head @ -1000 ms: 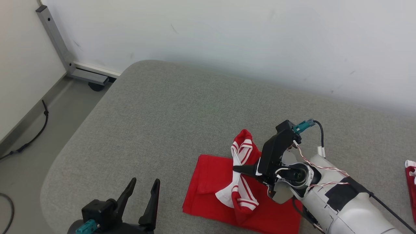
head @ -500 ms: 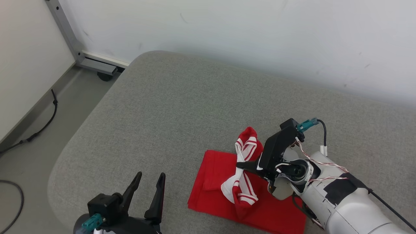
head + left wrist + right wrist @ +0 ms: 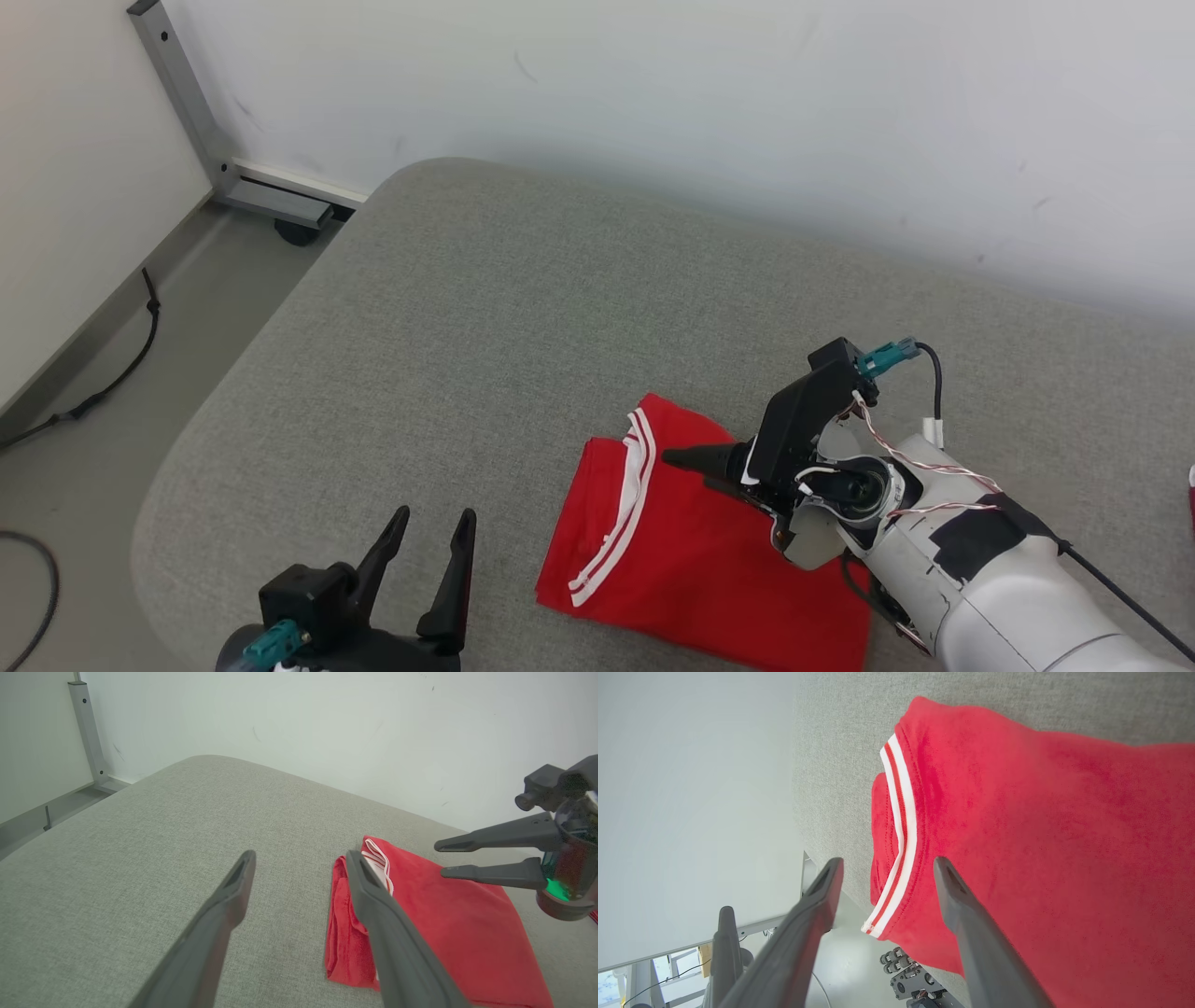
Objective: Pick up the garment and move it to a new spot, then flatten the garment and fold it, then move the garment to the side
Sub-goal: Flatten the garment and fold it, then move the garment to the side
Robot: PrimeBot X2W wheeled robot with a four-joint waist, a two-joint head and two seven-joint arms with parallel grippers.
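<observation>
On the near right part of the grey padded surface (image 3: 467,327) lies one red garment (image 3: 709,551), folded into a rough rectangle and lying flat, with its folded edge toward the robot's left. Two white stripes (image 3: 616,523) run side by side along that edge, and the right wrist view shows a thin red line between them. Two arms are in sight. The right jaws hang just over the far part of the garment, their two dark fingers (image 3: 691,457) pointing toward the robot's left; in the left wrist view they stand apart, one above the other, with nothing between them. Whether the lower finger brushes the cloth cannot be told. The left jaws sit at the lower left of the head view, well apart from the garment, their two fingers (image 3: 453,579) spread wide and empty above bare grey fabric. Behind the surface rises one pale wall (image 3: 653,112). At the far left, one grey metal post (image 3: 182,93) stands on the floor (image 3: 112,373) with one dark castor (image 3: 297,231) under its foot, and one dark cable (image 3: 140,327) trails nearby.
</observation>
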